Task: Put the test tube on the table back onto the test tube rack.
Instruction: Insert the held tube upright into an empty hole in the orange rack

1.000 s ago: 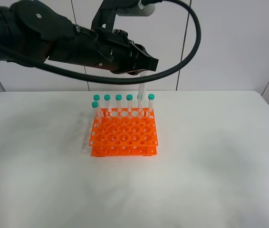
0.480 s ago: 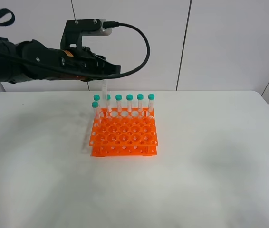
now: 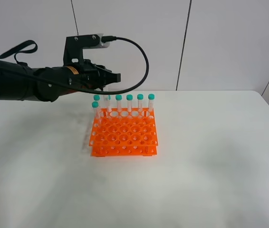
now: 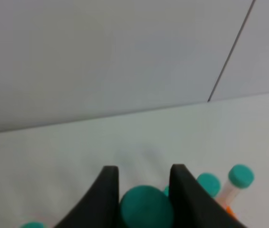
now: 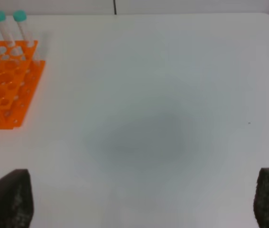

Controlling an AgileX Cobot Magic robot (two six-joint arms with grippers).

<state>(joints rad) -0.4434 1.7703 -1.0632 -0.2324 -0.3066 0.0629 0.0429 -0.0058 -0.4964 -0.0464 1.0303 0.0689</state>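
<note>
teal-capped test tube (image 4: 146, 209) | upright, cap up | left hand (image 4: 144, 168) grips cap

Behind the white matte bench (image 3: 220, 190), whose far corners are rounded, a pale grey panelled wall (image 3: 234, 42) is seen, divided by thin dark seams (image 3: 186, 42) that are slightly slanted, while the bench top is evenly lit, with only faint, blurred grey shadows (image 5: 139, 137) cast on it.
</note>
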